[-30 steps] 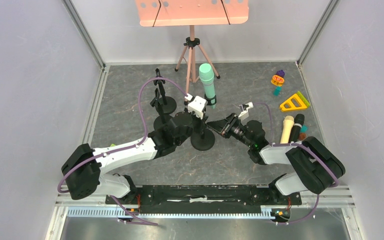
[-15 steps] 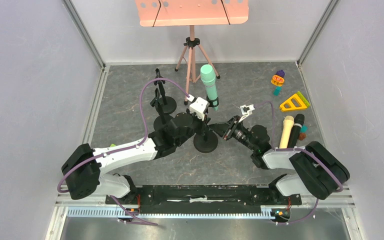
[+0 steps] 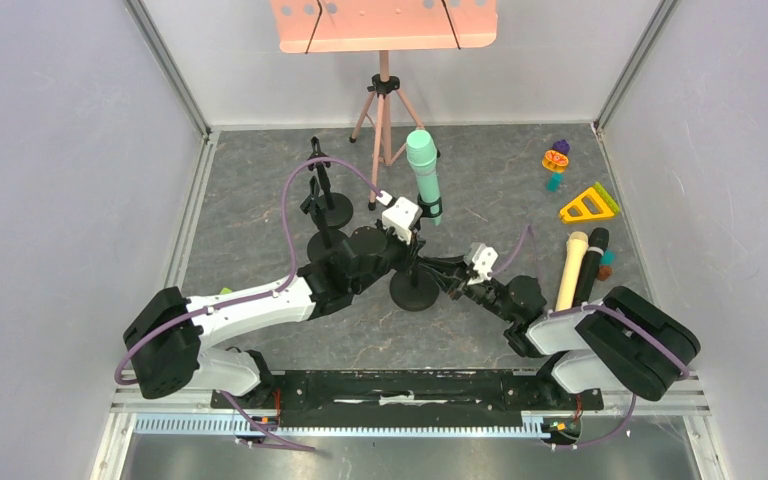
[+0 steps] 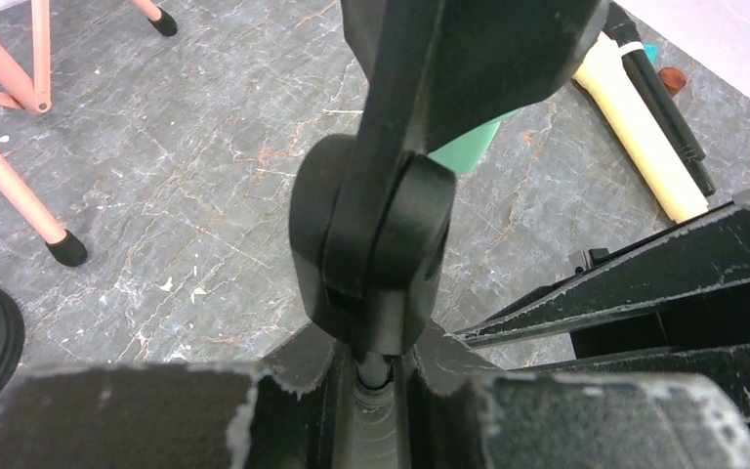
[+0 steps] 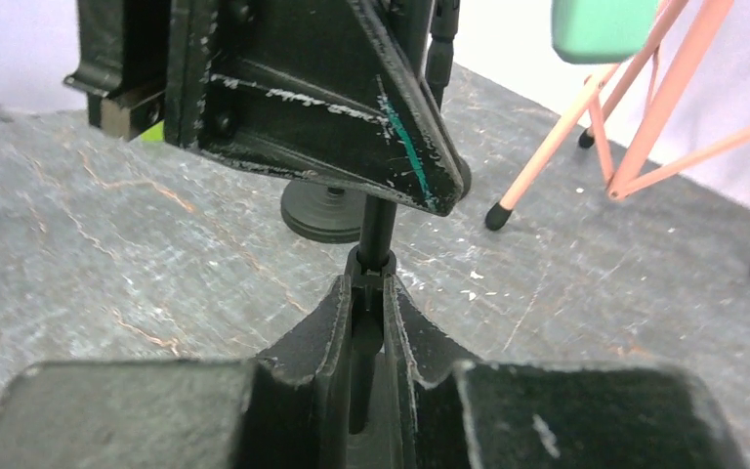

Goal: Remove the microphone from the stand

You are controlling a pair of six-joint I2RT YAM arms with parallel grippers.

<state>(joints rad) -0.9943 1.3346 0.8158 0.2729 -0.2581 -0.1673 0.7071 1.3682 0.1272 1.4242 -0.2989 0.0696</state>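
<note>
Both pinching the stand pole (image 5: 379,227): left gripper (image 4: 373,363) under clip, right gripper (image 5: 368,298) lower; green microphone (image 3: 424,176) leans toward tripod (image 3: 384,97), open floor (image 3: 505,175) to its right.

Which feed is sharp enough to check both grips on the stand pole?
Right wrist: sharpest, stand pole fairly crisp in the right claw. Left wrist: swivel joint looms soft, near the lens. Top external: evenly lit, everything small.

Grey marbled table (image 3: 260,200): microphone stand (image 3: 415,292) at centre; two spare stands (image 3: 335,210) at ten o'clock; tripod (image 3: 385,100) at twelve; small toy (image 3: 556,158) at two; cream microphone (image 3: 571,262) beside black microphone (image 3: 593,262) at three.
</note>
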